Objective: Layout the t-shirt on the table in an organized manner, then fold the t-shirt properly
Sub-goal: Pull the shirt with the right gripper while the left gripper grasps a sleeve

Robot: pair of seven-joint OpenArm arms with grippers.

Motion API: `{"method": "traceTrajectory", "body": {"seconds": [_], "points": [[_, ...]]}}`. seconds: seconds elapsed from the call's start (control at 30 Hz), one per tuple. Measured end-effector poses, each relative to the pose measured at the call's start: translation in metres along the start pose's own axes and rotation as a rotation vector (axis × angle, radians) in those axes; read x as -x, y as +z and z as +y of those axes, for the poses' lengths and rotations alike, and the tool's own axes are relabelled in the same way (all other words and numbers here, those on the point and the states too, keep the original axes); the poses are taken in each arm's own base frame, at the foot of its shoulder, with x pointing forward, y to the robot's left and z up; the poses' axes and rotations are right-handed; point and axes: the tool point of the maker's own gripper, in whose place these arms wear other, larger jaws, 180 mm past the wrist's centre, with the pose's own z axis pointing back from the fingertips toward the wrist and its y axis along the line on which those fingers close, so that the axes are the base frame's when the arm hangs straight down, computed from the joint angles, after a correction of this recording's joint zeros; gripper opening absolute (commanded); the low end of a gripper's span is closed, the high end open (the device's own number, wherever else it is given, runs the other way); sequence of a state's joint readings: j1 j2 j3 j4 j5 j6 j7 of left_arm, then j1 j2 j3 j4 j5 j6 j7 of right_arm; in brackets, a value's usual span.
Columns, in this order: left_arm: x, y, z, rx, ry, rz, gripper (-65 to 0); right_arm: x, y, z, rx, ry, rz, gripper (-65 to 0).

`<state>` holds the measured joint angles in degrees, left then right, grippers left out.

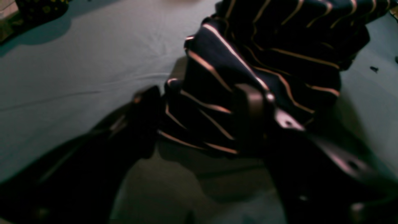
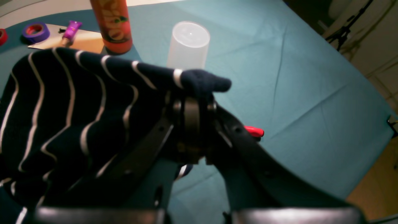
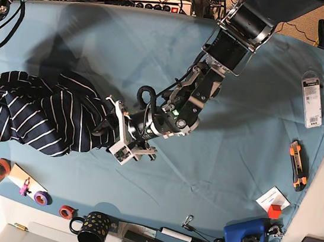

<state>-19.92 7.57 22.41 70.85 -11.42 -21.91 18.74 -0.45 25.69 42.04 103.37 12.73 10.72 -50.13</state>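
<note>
While the wide teal-blue cloth-covered table [image 3: 254, 103] lies flat, the dark navy white-striped soft t-shirt [image 3: 37, 113] sits bunched at its left side.
The left gripper [image 1: 202, 102] stands spread around a fold; the right gripper [image 2: 191, 102] is clamped on the fabric.

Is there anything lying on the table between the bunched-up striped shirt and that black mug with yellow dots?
No. In the base view, only bare teal table cloth separates the t-shirt from the mug. A small red tape roll lies just left of the mug.
</note>
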Motion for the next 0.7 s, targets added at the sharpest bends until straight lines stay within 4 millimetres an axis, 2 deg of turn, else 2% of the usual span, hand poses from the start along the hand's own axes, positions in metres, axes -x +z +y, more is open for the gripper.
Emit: {"method": "traceTrajectory", "body": {"seconds": [0.1,0.33,0.4,0.53,0.7], "points": [[0.003,-0.001,0.001,0.000,0.005,0.006,-23.9,0.001,0.000,0.000,0.000,0.000,0.006,-65.0],[0.031,-0.006,0.014,-0.047,0.097,0.029,-24.0,0.003,0.000,0.000,0.000,0.000,0.015,-65.0],[0.031,-0.006,0.013,-0.045,0.106,0.024,-24.0,0.003,0.000,0.000,0.000,0.000,0.015,-65.0],[0.021,-0.007,-0.001,0.039,0.166,-0.024,-24.0,0.003,0.000,0.000,0.000,0.000,0.015,-65.0],[0.021,-0.007,0.000,0.035,0.169,-0.025,-24.0,0.003,0.000,0.000,0.000,0.000,0.016,-65.0]]}}
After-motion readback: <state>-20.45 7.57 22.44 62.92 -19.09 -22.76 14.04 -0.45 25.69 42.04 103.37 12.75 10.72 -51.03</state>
